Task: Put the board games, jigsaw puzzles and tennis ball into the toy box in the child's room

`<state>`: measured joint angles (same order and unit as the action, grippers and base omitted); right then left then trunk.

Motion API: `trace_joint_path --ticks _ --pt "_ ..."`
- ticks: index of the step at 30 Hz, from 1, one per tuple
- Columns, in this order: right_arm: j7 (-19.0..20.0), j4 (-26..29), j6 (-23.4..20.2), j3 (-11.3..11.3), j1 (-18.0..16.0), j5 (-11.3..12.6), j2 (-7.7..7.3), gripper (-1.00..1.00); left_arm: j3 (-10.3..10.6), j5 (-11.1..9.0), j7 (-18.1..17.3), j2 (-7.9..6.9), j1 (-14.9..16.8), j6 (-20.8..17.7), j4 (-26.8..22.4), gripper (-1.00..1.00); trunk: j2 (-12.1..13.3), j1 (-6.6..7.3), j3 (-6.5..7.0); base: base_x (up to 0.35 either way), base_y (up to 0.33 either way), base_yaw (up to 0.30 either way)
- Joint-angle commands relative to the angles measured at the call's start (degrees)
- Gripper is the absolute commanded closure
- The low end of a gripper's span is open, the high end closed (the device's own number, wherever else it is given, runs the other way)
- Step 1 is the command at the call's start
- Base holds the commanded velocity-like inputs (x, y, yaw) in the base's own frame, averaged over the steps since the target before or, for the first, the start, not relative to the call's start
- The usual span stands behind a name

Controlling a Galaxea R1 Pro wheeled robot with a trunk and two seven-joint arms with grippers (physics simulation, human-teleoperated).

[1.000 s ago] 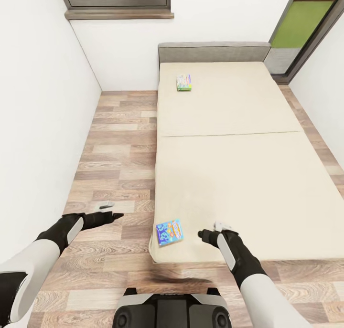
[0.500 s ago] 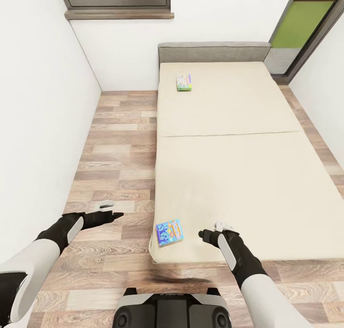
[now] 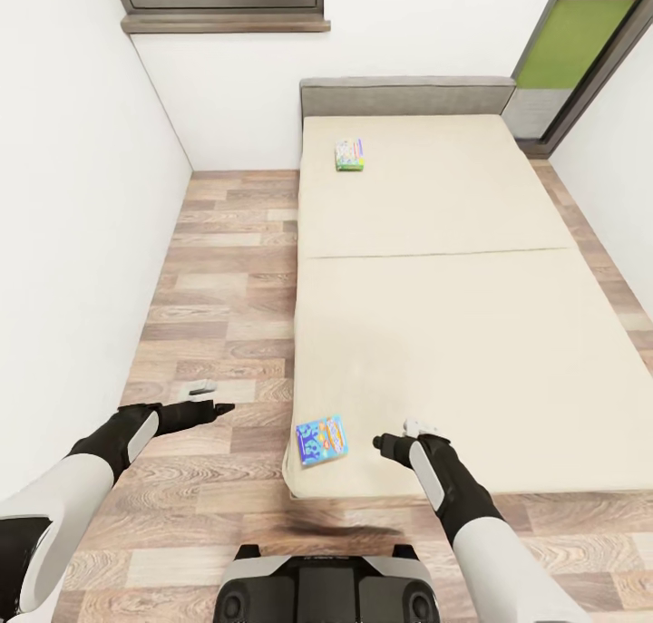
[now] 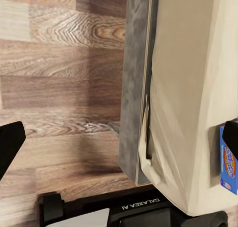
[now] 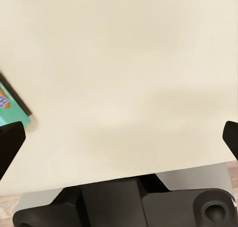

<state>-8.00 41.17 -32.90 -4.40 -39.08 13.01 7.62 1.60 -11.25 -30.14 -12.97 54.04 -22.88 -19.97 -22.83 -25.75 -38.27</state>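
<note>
Head view showed the blue board game [image 3: 321, 441] lying flat at the bed's [image 3: 453, 333] near corner, with a second board game [image 3: 349, 155] far up by the headboard. To pick the near one cleanly, the right tool [image 3: 399, 434] would best shift sideways over it, then descend squarely. That tool hovered just beside the box, jaws wide and empty. The left tool [image 3: 207, 401] stretched over the floor [image 3: 227, 315], likewise spread.

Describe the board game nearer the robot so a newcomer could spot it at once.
Start at the big cream bed beside the wood floor. At its near corner on the robot's left side lies a flat blue board game, just left of the right gripper. The other game is greenish and lies up by the grey headboard.
</note>
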Motion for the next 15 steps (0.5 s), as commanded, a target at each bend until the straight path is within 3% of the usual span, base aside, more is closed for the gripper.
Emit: trace_joint_path --ticks 1,15 --pt "-0.45 0.09 -0.22 -0.12 -0.06 0.61 0.10 -1.00 0.16 -0.56 0.01 -0.04 0.02 -0.50 -0.06 -1.00 -0.09 -0.03 -0.15 0.000 0.000 0.000" --pt "-0.52 -0.03 -0.31 -0.16 -0.40 0.61 0.21 -1.00 0.37 -0.53 0.18 0.03 0.02 -0.50 -0.07 -1.00 -0.09 -0.03 -1.39 0.000 0.000 0.000"
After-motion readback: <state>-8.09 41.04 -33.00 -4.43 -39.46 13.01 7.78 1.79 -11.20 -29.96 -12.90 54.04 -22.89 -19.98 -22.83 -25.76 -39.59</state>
